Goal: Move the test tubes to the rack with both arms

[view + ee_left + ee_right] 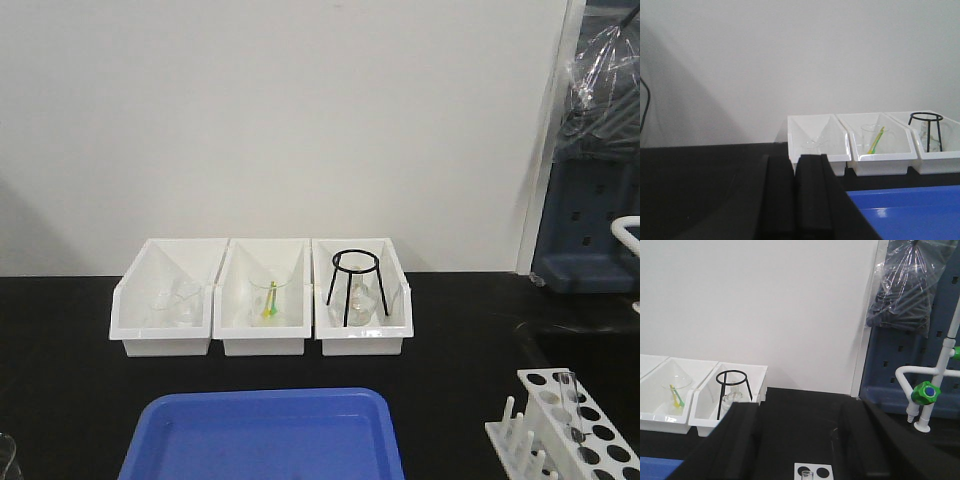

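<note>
Nearest us, our right gripper [837, 440] hangs above the rack [580, 425], fingers apart; one upright test tube [572, 405] stands in it. Our left gripper [792, 195], fingers together, is no farther away, beside the blue tray [265, 435]. Beyond stand three white bins [262, 300].

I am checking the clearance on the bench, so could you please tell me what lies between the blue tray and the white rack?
Only bare black tabletop lies between the blue tray and the white rack, seen in the exterior front-facing view.
</note>
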